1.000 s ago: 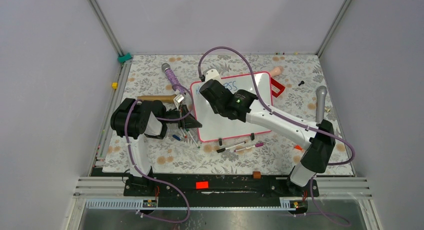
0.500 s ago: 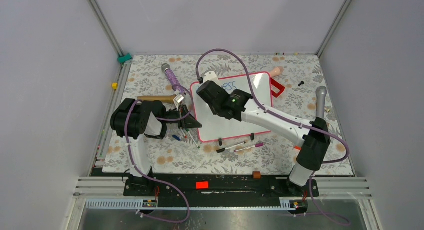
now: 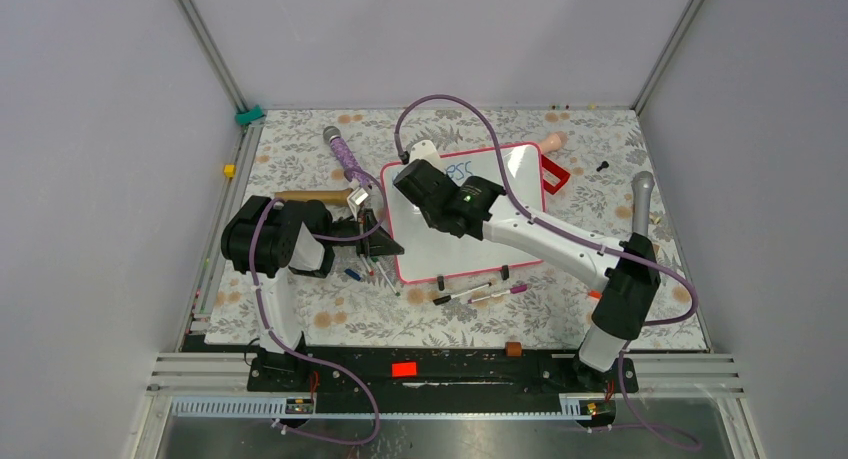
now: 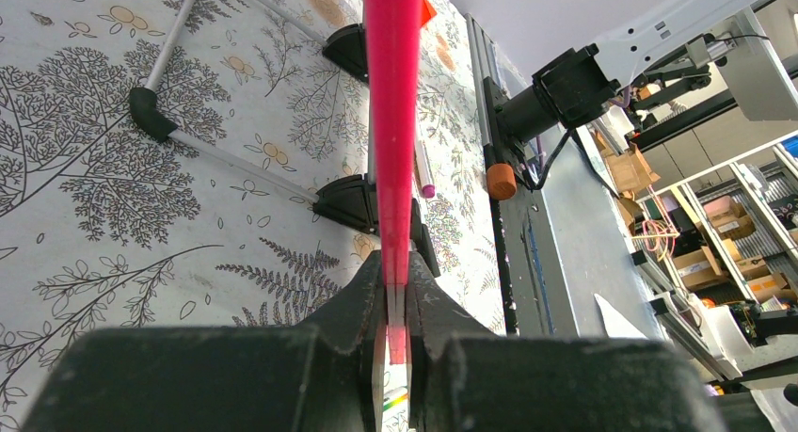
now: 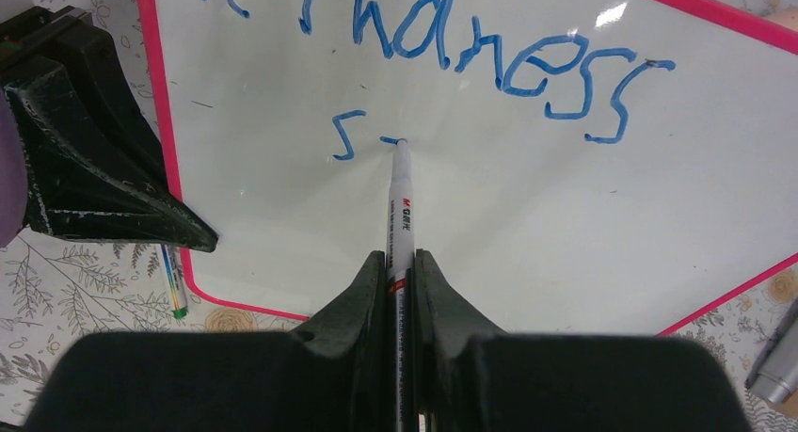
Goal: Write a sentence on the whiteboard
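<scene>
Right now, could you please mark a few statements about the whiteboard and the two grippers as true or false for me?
1. The right gripper is shut on a marker whose tip touches the whiteboard. True.
2. The writing on the board is red. False: it is blue.
3. The left gripper clamps the board's pink rim. True.
4. The marker tip sits on the top line of writing. False: it sits below that line, beside a small s.

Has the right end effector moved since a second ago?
Yes, the right end effector shifted slightly down, toward the whiteboard.
</scene>
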`<state>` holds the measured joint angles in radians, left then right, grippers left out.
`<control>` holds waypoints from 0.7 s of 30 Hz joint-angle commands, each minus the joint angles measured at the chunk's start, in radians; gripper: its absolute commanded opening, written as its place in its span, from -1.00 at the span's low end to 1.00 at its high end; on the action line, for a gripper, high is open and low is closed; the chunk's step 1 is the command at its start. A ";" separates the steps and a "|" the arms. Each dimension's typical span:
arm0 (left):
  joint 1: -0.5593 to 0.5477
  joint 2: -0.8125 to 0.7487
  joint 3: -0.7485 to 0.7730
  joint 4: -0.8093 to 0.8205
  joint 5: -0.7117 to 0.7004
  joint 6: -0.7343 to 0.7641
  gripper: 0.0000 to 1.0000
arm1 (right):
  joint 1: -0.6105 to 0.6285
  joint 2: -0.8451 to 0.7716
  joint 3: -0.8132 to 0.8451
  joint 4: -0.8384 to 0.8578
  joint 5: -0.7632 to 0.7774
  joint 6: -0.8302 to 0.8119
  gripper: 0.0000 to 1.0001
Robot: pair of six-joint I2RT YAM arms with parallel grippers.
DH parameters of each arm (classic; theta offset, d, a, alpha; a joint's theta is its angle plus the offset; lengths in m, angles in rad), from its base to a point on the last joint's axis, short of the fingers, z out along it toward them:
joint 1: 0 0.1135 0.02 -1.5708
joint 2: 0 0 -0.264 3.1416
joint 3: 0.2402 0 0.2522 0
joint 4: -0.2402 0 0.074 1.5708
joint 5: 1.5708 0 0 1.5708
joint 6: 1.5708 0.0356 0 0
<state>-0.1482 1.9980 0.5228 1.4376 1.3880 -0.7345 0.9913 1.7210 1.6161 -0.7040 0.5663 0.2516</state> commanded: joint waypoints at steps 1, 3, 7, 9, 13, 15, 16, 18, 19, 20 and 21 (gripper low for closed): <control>0.005 -0.022 -0.015 0.038 0.029 0.041 -0.95 | -0.023 -0.033 0.025 -0.017 0.053 0.015 -1.00; 0.004 -0.023 -0.015 0.038 0.031 0.041 -0.96 | -0.023 -0.043 0.026 -0.005 0.052 0.012 -1.00; 0.005 -0.024 -0.016 0.038 0.031 0.041 -0.95 | -0.023 -0.075 0.009 0.036 0.045 0.002 -1.00; 0.005 -0.025 -0.018 0.039 0.030 0.043 -0.96 | -0.023 -0.080 0.009 0.044 0.040 0.000 -1.00; 0.004 -0.023 -0.015 0.038 0.031 0.041 -0.95 | -0.023 -0.067 0.022 0.044 0.034 -0.008 -1.00; 0.005 -0.022 -0.015 0.038 0.029 0.041 -0.95 | -0.026 -0.058 0.029 0.048 0.028 -0.010 -1.00; 0.004 -0.023 -0.015 0.038 0.029 0.041 -0.96 | -0.027 -0.053 0.034 0.050 0.022 -0.012 -1.00; 0.004 -0.021 -0.015 0.038 0.030 0.041 -0.96 | -0.029 -0.043 0.040 0.052 0.012 -0.014 -1.00; 0.004 -0.022 -0.015 0.038 0.031 0.041 -0.96 | -0.030 -0.038 0.044 0.055 0.007 -0.016 -1.00; 0.004 -0.021 -0.016 0.038 0.031 0.041 -0.96 | -0.031 -0.033 0.047 0.056 0.003 -0.017 -1.00; 0.005 -0.022 -0.015 0.038 0.030 0.041 -0.96 | -0.032 -0.029 0.051 0.057 0.001 -0.019 -1.00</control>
<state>-0.1482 1.9976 0.5209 1.4391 1.3895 -0.7326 0.9714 1.6844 1.6169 -0.6796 0.5636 0.2428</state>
